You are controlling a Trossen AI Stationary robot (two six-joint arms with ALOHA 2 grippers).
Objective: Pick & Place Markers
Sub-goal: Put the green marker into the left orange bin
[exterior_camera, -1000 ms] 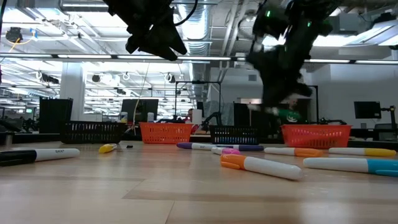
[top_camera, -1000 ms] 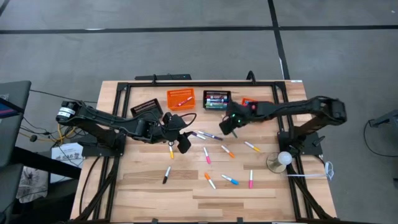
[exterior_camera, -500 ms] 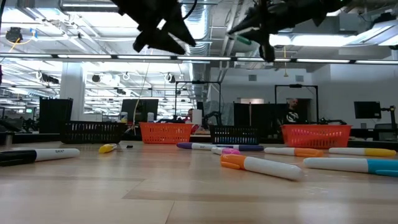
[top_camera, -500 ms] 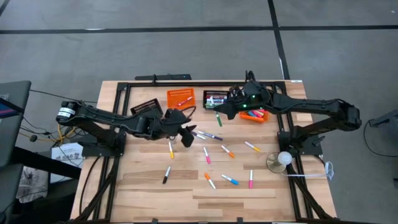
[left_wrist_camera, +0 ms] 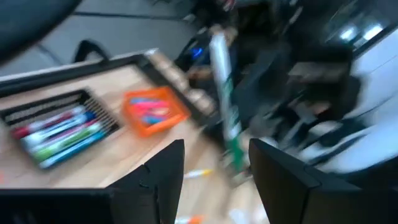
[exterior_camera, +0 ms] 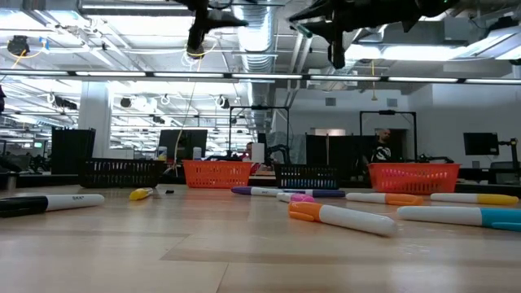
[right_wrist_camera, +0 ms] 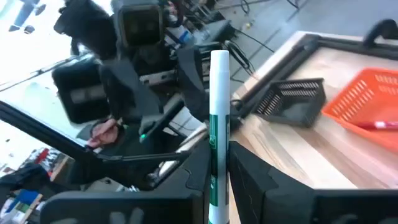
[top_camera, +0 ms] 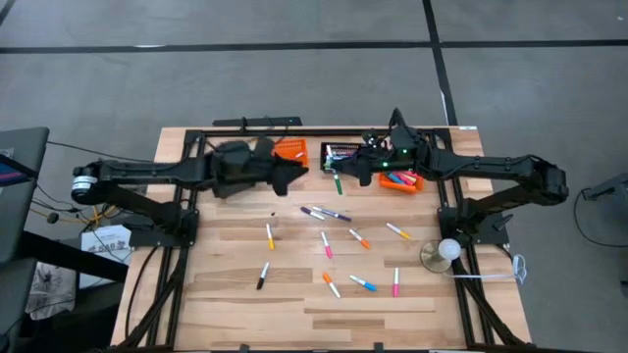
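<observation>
The right gripper (top_camera: 340,179) hangs above the far middle of the table (top_camera: 235,304), just beside the black basket (top_camera: 342,156), and is clamped on a green marker (top_camera: 340,183); its wrist view shows the white-and-green pen (right_wrist_camera: 218,124) pinched upright between the two dark fingers (right_wrist_camera: 196,174). From table height that pen (exterior_camera: 303,29) shows near the top of the view, well above the wood. The left gripper (top_camera: 290,172) is raised over the far left part of the table, near the orange basket (top_camera: 290,150). Its fingers (left_wrist_camera: 158,177) stand apart with nothing between them, and past them its wrist view takes in the black basket (left_wrist_camera: 37,109) holding red, blue and green pens, a second orange basket (left_wrist_camera: 155,112) with pink ones, and the other arm's green pen (left_wrist_camera: 224,93). In the overhead view that second orange basket (top_camera: 404,182) sits right of the black one and holds several bright pens. A second black basket is largely hidden under the left arm. The loose markers (top_camera: 334,245) lie scattered over the middle of the table: a purple and a white one (top_camera: 324,213) near the centre, a yellow one (top_camera: 269,235) to their left, a black one (top_camera: 263,277) nearer the front, then pink (top_camera: 327,245), orange (top_camera: 360,238), blue (top_camera: 363,284) and another pink (top_camera: 395,283) toward the right. A round lamp (top_camera: 447,250) stands at the right edge.
</observation>
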